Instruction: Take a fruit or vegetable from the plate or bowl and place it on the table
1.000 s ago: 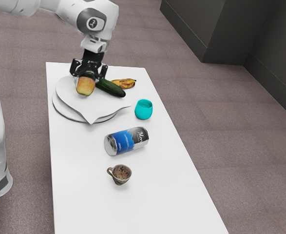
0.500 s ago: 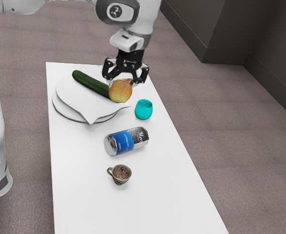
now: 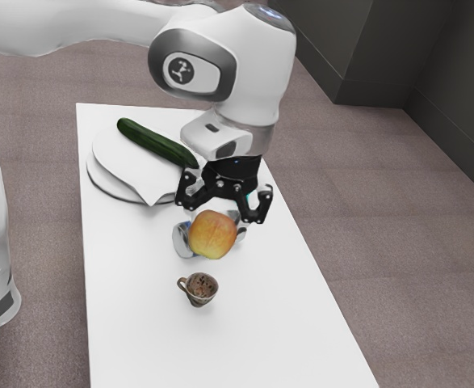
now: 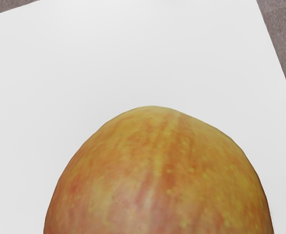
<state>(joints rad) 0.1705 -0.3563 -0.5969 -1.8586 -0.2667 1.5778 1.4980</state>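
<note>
a black gripper (image 3: 215,225) holds an apple (image 3: 212,236) aloft, away from the plate (image 3: 127,167); lowering and release onto the table (image 3: 277,339) remain.

Brownish-grey carpet-like floor (image 3: 398,218) around a white table (image 3: 285,339), beside dark panelled walls (image 3: 455,97).

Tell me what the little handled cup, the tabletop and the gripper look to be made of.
Cup: perhaps glazed ceramic, going by its brownish, mottled surface; metal is possible.
Tabletop: smooth and matte, its even white suggesting laminate or paint.
Gripper: black metal or hard plastic, with pale pins at its joints.
</note>
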